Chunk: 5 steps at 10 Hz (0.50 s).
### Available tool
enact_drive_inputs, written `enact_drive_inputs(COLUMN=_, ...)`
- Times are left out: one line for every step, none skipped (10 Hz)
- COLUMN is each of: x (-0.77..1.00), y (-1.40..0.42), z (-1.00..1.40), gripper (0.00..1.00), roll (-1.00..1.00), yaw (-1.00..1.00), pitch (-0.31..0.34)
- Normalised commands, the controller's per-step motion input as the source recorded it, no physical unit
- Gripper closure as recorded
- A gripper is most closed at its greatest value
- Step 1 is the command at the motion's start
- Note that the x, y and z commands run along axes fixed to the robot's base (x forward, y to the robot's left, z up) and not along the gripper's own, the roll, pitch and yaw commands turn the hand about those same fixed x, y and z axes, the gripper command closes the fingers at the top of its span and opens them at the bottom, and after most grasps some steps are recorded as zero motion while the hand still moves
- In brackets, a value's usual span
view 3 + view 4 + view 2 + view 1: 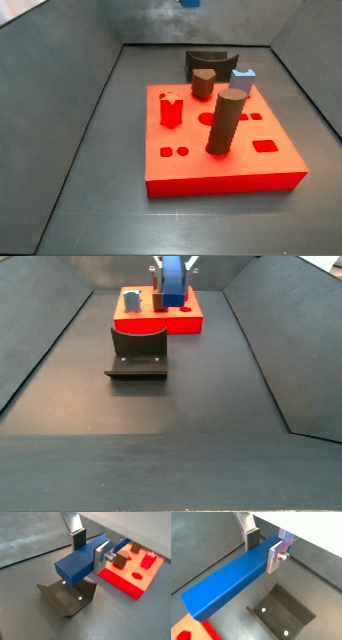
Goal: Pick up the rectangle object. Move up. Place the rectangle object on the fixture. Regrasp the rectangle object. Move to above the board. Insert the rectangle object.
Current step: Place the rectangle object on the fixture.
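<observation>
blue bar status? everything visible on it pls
The rectangle object is a long, slim, saturated blue bar with flat faces and square edges, smooth and matte, with no damage visible. The gripper holds it near one end, its silver fingers pressed on opposite sides. The bar hangs in the air, clear of the floor, with its free end reaching out above the fixture, not touching it. In a side view it shows in front of the board.

Lighting was even and diffuse with soft shadows; the wrist views were slightly blurred near the gripper (264, 546), while the board (267, 170) appeared strongly saturated.
</observation>
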Motion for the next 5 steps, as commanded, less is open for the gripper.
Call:
enact_drive_inputs(x=1.0, y=0.07, z=-0.03, gripper=1.0, roll=-1.0, yaw=-0.01, pitch=0.3)
enact_drive_inputs(x=0.98, y=0.07, z=-0.03, gripper=1.0, roll=-0.99, yaw=-0.06, pitch=0.298)
enact_drive_inputs(x=0.92, y=0.07, z=-0.02, gripper=1.0, roll=-0.84, yaw=-0.09, pitch=0.251)
enact_drive_inputs(x=0.86, y=0.06, z=-0.02, gripper=1.0, roll=-0.69, yaw=-0.12, pitch=0.205)
enact_drive_inputs(x=0.8, y=0.06, z=-0.02, gripper=1.0, roll=-0.54, yaw=-0.13, pitch=0.161)
